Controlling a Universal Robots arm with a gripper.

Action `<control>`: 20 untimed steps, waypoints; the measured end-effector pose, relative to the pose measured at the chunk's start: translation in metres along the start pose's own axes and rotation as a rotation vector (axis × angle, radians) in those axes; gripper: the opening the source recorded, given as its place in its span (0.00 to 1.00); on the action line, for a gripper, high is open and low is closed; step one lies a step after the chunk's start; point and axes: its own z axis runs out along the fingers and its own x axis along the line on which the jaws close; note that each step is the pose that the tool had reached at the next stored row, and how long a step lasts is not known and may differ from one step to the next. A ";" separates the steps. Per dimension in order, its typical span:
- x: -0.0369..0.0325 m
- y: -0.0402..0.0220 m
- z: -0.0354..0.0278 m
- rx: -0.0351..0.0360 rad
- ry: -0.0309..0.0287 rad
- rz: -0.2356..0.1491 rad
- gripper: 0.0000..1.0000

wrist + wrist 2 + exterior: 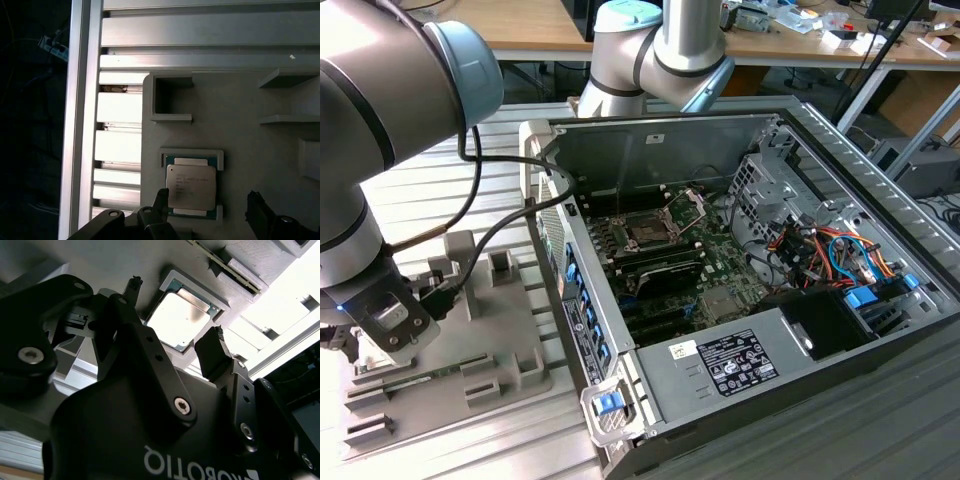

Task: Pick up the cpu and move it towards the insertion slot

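Note:
The cpu (191,187), a small square chip with a pale metal top, lies flat in a square recess of the grey tray (240,125). It also appears in the second wrist view as the cpu (180,320). My gripper (206,197) hangs open just above it, one black fingertip (161,194) on each side and neither touching the chip. In the exterior view the gripper (428,295) is low over the tray (510,340) at the exterior view's left. The insertion slot (648,232), with its silver frame and bracket raised, sits in the board inside the open computer case.
The open computer case (740,300) stands at the exterior view's right of the tray, its side wall (570,290) between tray and board. Black cables (500,215) hang from my arm to the case edge. Raised grey blocks (500,265) stand on the tray. A slatted aluminium table (120,145) lies beneath.

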 end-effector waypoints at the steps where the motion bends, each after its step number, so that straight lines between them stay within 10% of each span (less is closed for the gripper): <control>1: 0.0000 0.0000 0.0002 0.0000 0.0000 0.000 0.72; 20: 0.0014 0.0000 0.0052 0.0000 -0.0001 0.000 0.72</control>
